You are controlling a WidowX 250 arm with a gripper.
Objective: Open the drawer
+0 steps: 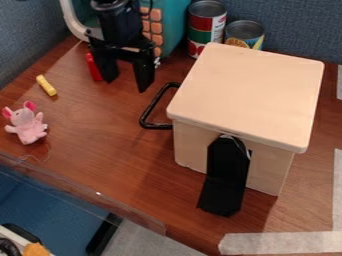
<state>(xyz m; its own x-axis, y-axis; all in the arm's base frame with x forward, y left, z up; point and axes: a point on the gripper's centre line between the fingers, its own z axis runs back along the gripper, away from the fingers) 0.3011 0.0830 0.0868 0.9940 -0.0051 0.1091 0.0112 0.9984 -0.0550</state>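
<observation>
Camera view shows 1 gripper [126,85], 1 box [248,95], 1 handle [153,104], 2 cans [206,25].

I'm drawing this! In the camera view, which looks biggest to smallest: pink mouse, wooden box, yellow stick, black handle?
Wooden box
Black handle and pink mouse: too alike to rank
Yellow stick

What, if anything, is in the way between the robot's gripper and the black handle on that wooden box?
Nothing visible stands between the gripper and the handle. The red object is beside the gripper, on the side away from the box; the pink plush toy sits well to the left of the handle.
</observation>
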